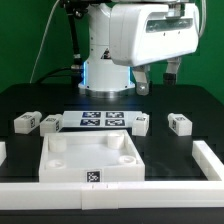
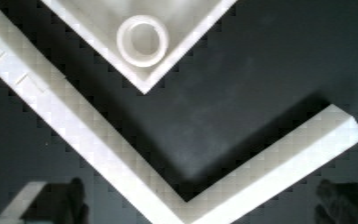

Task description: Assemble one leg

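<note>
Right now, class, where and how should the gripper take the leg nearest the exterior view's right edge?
Take the leg mid-length, across its shorter sides, from above: it lies flat on the table, with room around it, so the open gripper should fit over it.

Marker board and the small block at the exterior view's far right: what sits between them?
A second leg lies between the marker board and far-right leg, per the exterior view.

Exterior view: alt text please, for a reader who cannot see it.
A white robot arm hangs over the back of a black table, its gripper open and empty. Before it lie the marker board, four legs flanking it in pairs, and, closer, a large white panel.
</note>
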You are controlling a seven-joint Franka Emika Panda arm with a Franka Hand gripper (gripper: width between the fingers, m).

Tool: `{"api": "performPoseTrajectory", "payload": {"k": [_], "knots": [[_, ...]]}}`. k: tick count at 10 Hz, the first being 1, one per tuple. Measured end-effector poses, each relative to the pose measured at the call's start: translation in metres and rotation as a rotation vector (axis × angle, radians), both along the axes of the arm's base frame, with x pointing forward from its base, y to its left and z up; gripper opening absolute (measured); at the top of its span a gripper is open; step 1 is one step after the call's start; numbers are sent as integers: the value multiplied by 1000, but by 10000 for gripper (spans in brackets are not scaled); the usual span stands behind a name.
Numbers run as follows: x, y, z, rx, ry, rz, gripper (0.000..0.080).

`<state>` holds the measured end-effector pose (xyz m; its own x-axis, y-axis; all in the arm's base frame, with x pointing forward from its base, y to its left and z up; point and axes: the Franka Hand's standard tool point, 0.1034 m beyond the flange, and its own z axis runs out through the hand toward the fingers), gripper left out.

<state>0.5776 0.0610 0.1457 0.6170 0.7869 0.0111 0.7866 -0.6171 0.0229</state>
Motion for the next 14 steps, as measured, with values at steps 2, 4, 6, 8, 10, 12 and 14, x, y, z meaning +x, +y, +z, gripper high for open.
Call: {"api": "performPoseTrajectory", "payload": {"k": [2, 4, 6, 8, 10, 12, 14], "knots": [[0, 0, 0, 0, 0, 0, 649], [0, 0, 0, 0, 0, 0, 649], [0, 0, -1, 0, 1, 0, 649], [-1, 0, -2, 0, 0, 4, 649], [-29, -10, -16, -1, -7, 123, 649], [-53, -27, -33, -4, 13, 288, 649], [-67, -45, -48, -10, 39, 447, 649]]}}
